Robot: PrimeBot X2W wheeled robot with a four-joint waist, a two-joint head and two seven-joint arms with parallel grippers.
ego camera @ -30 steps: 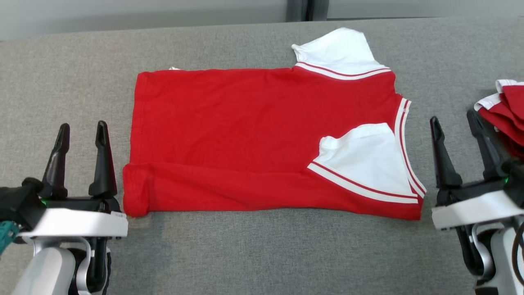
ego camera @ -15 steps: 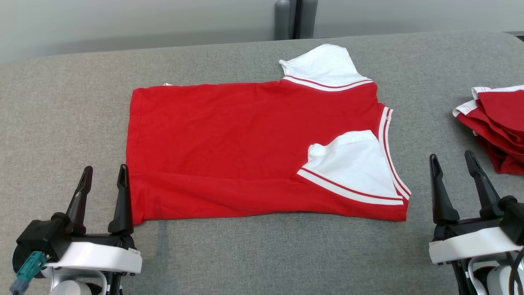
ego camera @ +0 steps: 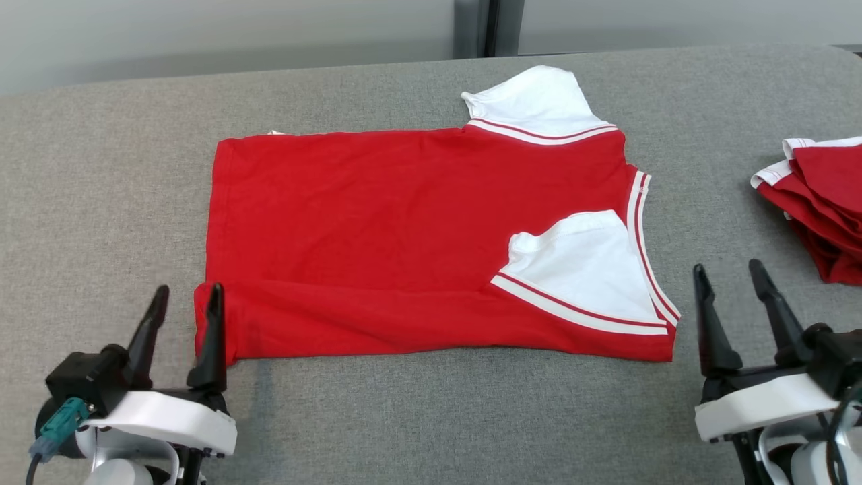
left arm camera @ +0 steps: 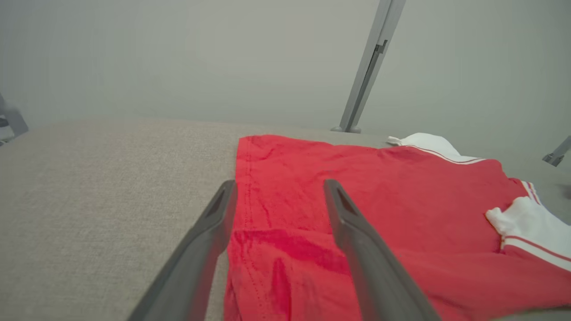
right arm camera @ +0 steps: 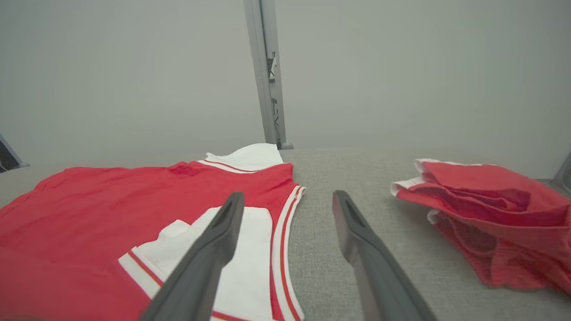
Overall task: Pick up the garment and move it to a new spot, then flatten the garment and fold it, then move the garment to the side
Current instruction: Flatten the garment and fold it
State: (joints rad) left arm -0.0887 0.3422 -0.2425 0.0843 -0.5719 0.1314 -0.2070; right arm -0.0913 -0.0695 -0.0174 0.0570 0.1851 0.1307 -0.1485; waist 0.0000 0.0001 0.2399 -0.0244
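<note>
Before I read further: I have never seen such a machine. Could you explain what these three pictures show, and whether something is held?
It is a robot with two arms, each ending in a two-fingered pincer. One picture is from its head camera, looking down at a grey cloth-covered table. The other two are from wrist cameras, looking along each pincer's dark fingers. On it lies a red shirt with white sleeves, spread flat, its near edge folded over. At the robot's right is a pile of red-and-white garments. The left pincer is by the shirt's near left corner, the right pincer beside its neck end. Both are open and hold nothing.
</note>
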